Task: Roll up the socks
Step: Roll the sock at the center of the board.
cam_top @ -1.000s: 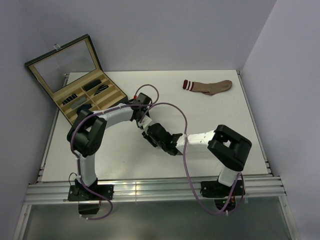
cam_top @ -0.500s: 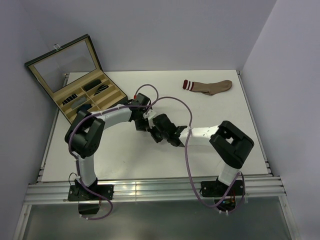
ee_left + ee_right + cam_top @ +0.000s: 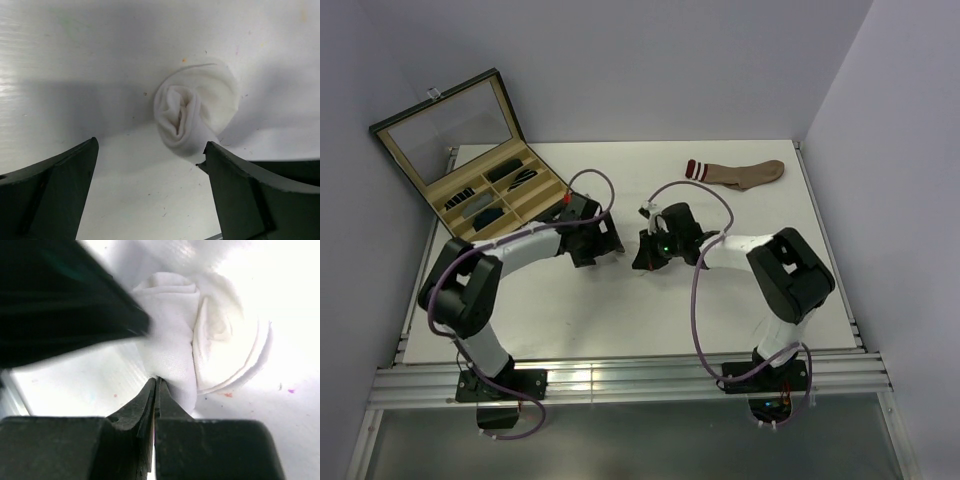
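The white sock (image 3: pixel 192 112) lies as a compact roll on the table (image 3: pixel 570 310), near the middle of the overhead view, between the two arms' tips. In the left wrist view it sits right of centre, its folded core facing the camera and a flatter layer of fabric curving round behind it.

The left gripper (image 3: pixel 150 150) stands over it with its jaws wide and holding nothing. The roll lies just beyond the fingertips, closer to the finger at the lower right of that frame.

The right gripper (image 3: pixel 156 382) has its jaws closed flat together. Their tips meet the lower edge of the roll, and whether any fabric is pinched between them cannot be told. A blurred dark shape fills the upper left of the right wrist view, against the roll.

Well apart, at the upper right of the overhead view, a brown sock (image 3: pixel 740 173) with a red-and-white striped cuff lies flat. At the upper left an open box (image 3: pixel 445 135) stands with its lid raised; dark items lie in its compartments, too small to make out.
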